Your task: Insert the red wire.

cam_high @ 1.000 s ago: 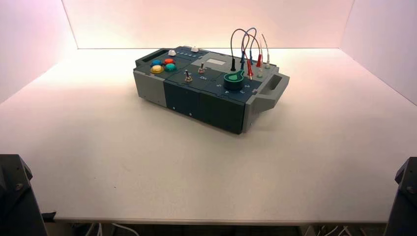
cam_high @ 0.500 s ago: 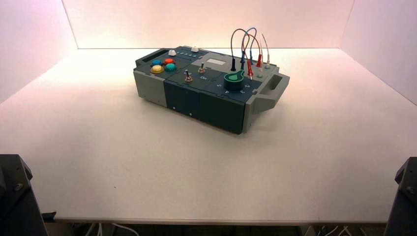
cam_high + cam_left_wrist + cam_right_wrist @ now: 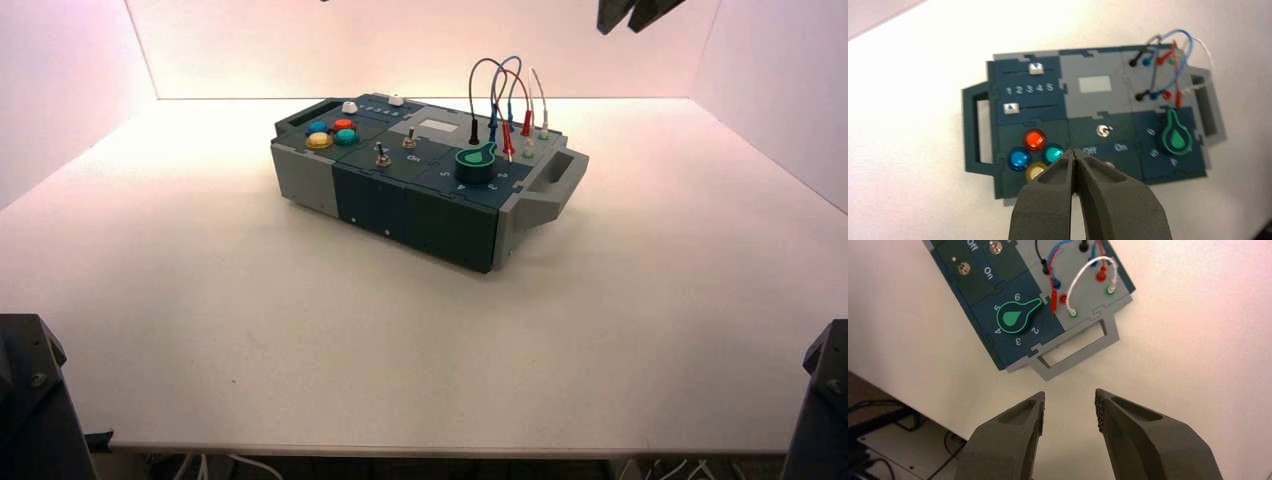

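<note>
The red wire (image 3: 513, 85) arches over the box's (image 3: 440, 215) right end. One red plug (image 3: 1102, 274) sits in a socket. The other red plug (image 3: 1053, 297) hangs loose with its metal pin bare, beside an empty red socket (image 3: 1064, 299) and close to the green knob (image 3: 1015, 317). My right gripper (image 3: 1069, 410) is open and empty, high over the table off the box's handle end; it shows at the top right of the high view (image 3: 628, 18). My left gripper (image 3: 1075, 155) is shut and empty, high above the box's front edge near the round buttons (image 3: 1035, 140).
A white wire (image 3: 1083, 277), a black wire and a blue wire (image 3: 1148, 75) stand in the same socket field. Two toggle switches (image 3: 383, 155), two sliders (image 3: 1035, 70) and a grey handle (image 3: 1073, 352) are also on the box. Dark arm bases (image 3: 30, 400) stand at both near corners.
My right gripper's fingers have come into the top right of the high view, where nothing showed before. The box and wires have not moved.
</note>
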You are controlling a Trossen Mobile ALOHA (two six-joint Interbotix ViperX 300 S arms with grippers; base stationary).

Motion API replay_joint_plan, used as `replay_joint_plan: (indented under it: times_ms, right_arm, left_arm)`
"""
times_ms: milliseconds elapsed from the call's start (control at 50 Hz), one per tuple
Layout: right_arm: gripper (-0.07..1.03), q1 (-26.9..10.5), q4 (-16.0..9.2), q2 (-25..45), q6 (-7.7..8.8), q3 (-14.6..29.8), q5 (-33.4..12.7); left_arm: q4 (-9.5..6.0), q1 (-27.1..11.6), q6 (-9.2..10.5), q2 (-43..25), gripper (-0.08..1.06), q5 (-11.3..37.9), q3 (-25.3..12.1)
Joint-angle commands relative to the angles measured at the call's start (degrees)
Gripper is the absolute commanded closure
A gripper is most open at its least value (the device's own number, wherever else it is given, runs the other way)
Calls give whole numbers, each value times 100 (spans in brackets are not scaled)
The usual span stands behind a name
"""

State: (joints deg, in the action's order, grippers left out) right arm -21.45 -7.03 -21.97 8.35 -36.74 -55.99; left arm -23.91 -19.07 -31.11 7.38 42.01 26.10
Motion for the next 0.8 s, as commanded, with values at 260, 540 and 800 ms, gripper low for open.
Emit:
replay_joint_plan:
  times_ms: [260,540,800]
  right_arm:
    - [42,-26,-185,835,396,633,-62]
    - [42,-26,-694,1512,1020,1002,-114]
    - [42,-35,-800,2092,1195,1415,-325]
  left_arm:
    - [-26,-26,-35,-35,101,615,-369]
    - [-9,-26,-132,-44,101,747,-387]
    - [9,-26,-158,-79,101,747,-396]
